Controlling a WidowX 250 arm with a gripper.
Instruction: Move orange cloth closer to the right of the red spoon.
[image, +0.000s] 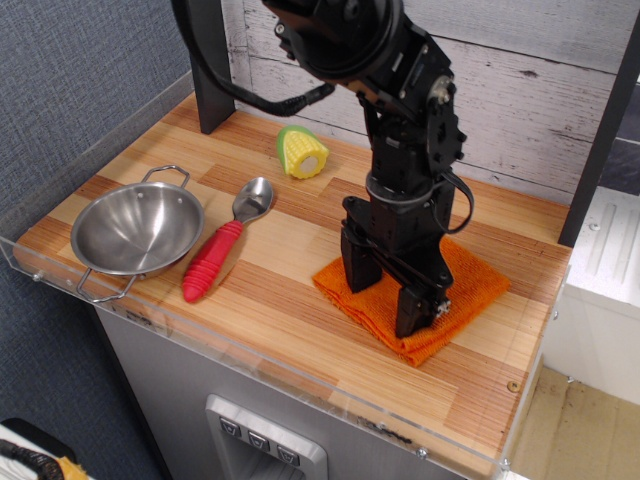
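Note:
The orange cloth (470, 275) lies folded on the right part of the wooden counter. My gripper (388, 292) is down on its left half. The black fingers (358, 268) stand apart and press down on the cloth. The red spoon (216, 256) lies left of the middle, with its silver bowl pointing away and its red ribbed handle toward the front edge. A stretch of bare wood separates the cloth's left corner from the spoon.
A steel two-handled bowl (137, 229) sits at the left next to the spoon. A toy corn cob (302, 153) lies at the back. A dark post (208, 62) stands at the back left. A clear plastic rim (300, 375) runs along the counter's front edge.

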